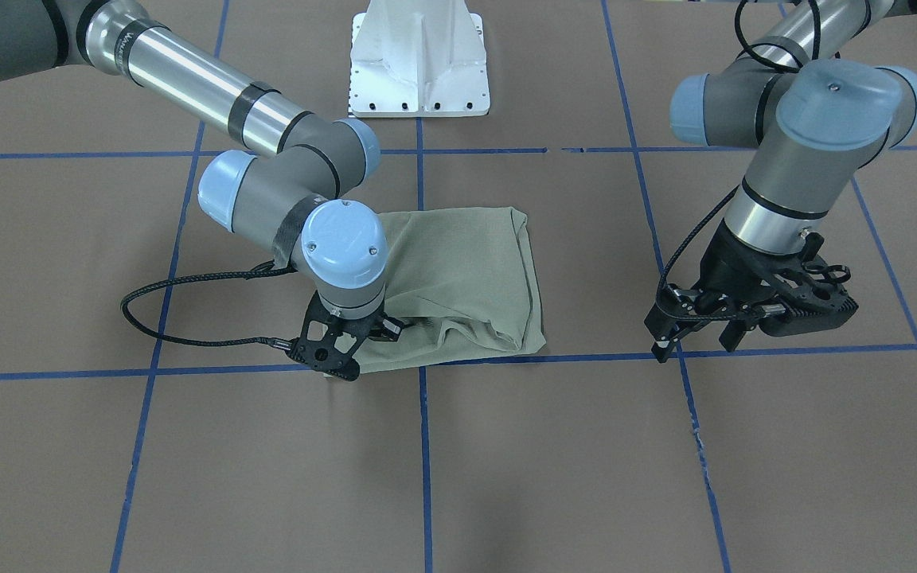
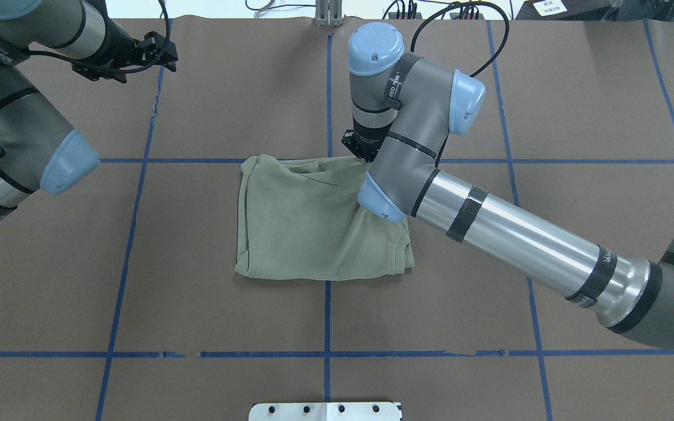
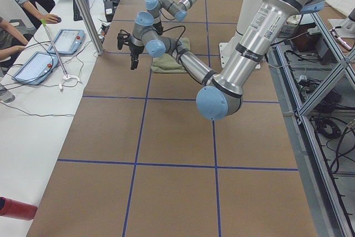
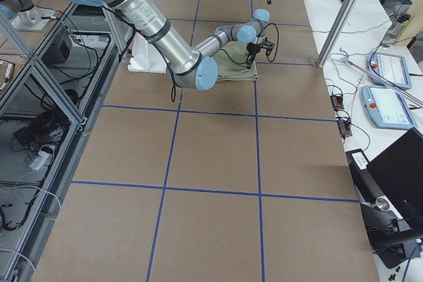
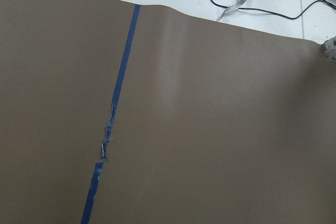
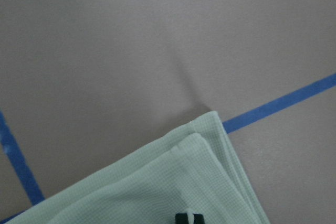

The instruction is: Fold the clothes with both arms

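The pale sage-green shirt (image 1: 458, 270) (image 2: 308, 222) lies folded into a rough rectangle at mid-table. It has a bunched ridge along its edge farthest from the robot. My right gripper (image 1: 357, 354) (image 2: 360, 149) is down at that edge's corner, touching the cloth. Its jaws are closed, most likely pinching the cloth. The right wrist view shows the layered corner of the shirt (image 6: 157, 187) and the dark tips of my gripper's fingers. My left gripper (image 1: 697, 344) (image 2: 158, 52) hangs open and empty above bare table, well off to the shirt's side.
The table is brown paper (image 2: 196, 304) with a blue tape grid (image 5: 118, 87). The white pedestal base (image 1: 419, 64) stands on the robot's side. Along the far side is a white bench with control tablets (image 3: 69, 40), cables and people's hands (image 3: 50, 19).
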You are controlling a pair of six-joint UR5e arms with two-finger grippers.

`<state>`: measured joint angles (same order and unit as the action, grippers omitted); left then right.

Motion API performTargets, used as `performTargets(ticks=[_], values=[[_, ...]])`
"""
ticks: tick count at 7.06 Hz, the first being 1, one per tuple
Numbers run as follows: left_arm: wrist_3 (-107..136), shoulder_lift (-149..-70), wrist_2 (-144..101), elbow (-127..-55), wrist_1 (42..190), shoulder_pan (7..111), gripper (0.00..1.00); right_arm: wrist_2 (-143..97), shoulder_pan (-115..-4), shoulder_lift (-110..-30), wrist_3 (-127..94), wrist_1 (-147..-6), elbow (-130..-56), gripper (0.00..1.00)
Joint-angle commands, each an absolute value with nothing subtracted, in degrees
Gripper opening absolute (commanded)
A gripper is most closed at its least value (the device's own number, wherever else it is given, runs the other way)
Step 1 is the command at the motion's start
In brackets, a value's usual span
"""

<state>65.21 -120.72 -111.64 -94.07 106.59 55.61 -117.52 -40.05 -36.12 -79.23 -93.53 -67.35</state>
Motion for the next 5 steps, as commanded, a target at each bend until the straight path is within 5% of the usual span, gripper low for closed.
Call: performTargets(ticks=[1, 2, 5], values=[[65.9, -120.8, -111.7, -94.2, 106.7, 55.5, 1.00, -117.0, -41.0, -36.5, -79.5, -97.6, -67.9, 0.00], [66.0, -120.8, -111.7, -94.4, 106.7, 55.5, 1.00, -116.8, -41.0, -36.5, -79.1, -97.3, -67.9, 0.95], [68.8, -121.1, -111.7, -93.8, 109.0, 54.7, 1.00, -116.7, -42.7, -36.4, -78.1, -94.5, -68.0, 1.00]])
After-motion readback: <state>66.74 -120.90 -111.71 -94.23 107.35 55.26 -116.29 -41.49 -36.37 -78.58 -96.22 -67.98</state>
